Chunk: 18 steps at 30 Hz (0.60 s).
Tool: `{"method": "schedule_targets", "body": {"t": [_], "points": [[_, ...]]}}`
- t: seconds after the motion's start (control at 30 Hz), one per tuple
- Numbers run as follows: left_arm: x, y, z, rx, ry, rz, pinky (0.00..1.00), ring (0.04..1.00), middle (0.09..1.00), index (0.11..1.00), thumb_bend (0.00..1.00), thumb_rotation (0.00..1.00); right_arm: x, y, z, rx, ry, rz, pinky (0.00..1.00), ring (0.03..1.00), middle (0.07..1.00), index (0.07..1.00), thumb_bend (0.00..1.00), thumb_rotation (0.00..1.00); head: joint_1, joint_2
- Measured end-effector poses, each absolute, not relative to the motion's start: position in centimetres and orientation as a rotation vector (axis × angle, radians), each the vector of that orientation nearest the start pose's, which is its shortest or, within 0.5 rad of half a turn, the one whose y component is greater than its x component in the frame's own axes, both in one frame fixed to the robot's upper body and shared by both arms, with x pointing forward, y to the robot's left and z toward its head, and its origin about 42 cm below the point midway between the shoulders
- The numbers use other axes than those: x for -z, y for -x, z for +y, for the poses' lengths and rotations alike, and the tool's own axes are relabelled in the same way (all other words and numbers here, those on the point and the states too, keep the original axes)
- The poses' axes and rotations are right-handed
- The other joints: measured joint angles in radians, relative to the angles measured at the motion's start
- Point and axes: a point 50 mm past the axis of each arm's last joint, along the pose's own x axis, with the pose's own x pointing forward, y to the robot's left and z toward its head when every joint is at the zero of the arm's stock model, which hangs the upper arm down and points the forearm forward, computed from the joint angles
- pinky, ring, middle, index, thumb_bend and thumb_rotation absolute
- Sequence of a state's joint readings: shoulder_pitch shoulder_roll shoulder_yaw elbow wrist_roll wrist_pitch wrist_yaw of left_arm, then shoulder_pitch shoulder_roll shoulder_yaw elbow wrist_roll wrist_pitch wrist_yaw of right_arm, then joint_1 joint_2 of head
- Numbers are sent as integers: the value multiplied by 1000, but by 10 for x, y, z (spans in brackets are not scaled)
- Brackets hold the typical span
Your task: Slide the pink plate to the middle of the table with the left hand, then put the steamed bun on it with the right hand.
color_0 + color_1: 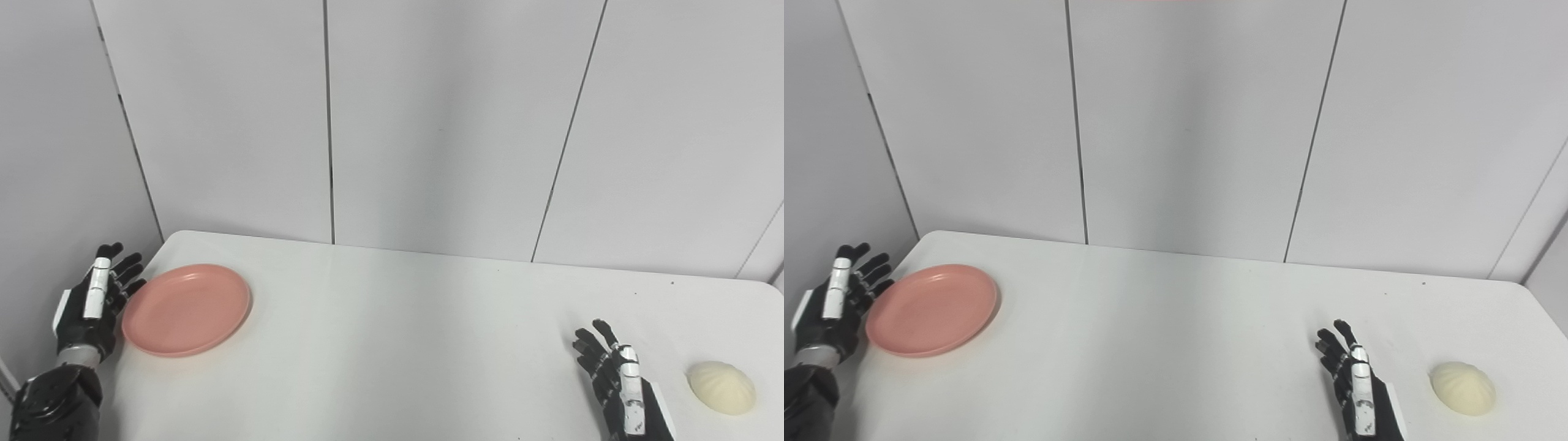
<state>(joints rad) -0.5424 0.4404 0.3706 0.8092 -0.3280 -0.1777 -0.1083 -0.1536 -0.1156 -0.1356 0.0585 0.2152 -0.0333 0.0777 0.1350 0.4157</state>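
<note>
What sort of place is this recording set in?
Probably a lab or test booth, not a kitchen: plain grey wall panels enclose a bare white table holding only a pink plate and a steamed bun, with both robot hands open beside them.

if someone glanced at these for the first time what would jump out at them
The pink plate stands out most, the only strong colour, lying near the far left corner of the white table. Next, the black left hand is open just left of the plate's rim, and the black right hand is open near the front right. Last, the pale steamed bun sits alone on the table to the right of that hand.
</note>
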Motion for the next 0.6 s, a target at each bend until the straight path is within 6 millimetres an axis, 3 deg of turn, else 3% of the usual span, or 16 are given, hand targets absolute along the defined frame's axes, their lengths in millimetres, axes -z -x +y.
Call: {"method": "schedule_targets", "body": {"t": [0.3, 0.6], "points": [[-142, -420, 447, -333, 106, -58, 794, 853, 822, 852, 776, 810, -134, -331, -273, 19, -103, -146, 940, 882, 870, 925, 717, 1000, -9, 6], [-141, -427, 417, -274, 137, -74, 800, 844, 806, 838, 767, 800, -134, -331, -271, 16, -101, -147, 936, 880, 868, 927, 703, 1000, -20, 11]]}}
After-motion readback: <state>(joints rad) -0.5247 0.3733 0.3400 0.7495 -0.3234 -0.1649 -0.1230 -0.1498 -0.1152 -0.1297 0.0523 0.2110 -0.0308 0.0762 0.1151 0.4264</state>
